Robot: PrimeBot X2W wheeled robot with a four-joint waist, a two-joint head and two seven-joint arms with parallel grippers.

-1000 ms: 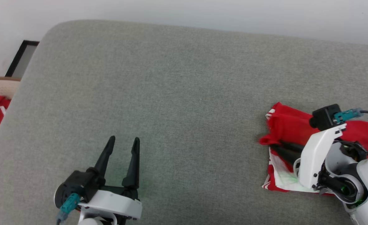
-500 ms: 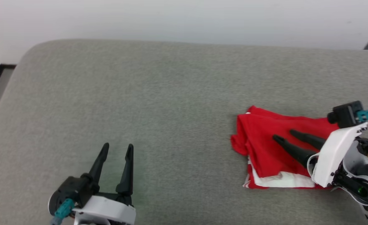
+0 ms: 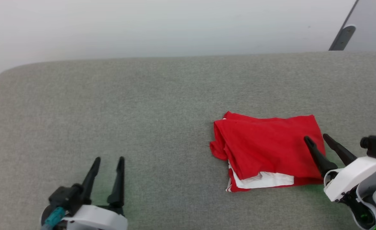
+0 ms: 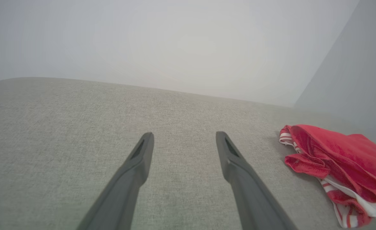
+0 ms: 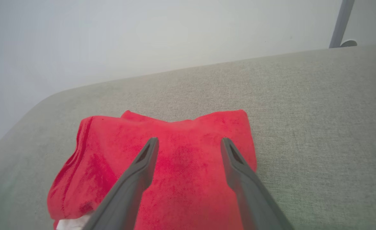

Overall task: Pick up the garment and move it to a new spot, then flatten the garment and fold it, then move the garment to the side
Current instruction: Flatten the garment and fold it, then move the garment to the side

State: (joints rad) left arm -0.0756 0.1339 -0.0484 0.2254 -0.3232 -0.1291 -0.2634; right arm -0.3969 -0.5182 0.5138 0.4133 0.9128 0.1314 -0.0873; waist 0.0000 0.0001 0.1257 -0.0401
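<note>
Right gripper [image 3: 315,137] is spread wide and holding nothing, fingertips over the right edge of the folded garment [image 3: 267,143], which lies on the right half of the grey fabric surface [image 3: 143,111]. Left gripper [image 3: 109,158] is open too, well apart. Fold looks done, so this reads as the move-aside step: any further shift needs all layers pinched together.

The garment [image 3: 267,150] is lying on the worktop [image 3: 143,111]. The right gripper [image 3: 315,137] is hanging at the garment's right edge, fingers reaching over the cloth. The left gripper [image 3: 109,158] is sitting well apart to the garment's left, nearer the front.
</note>
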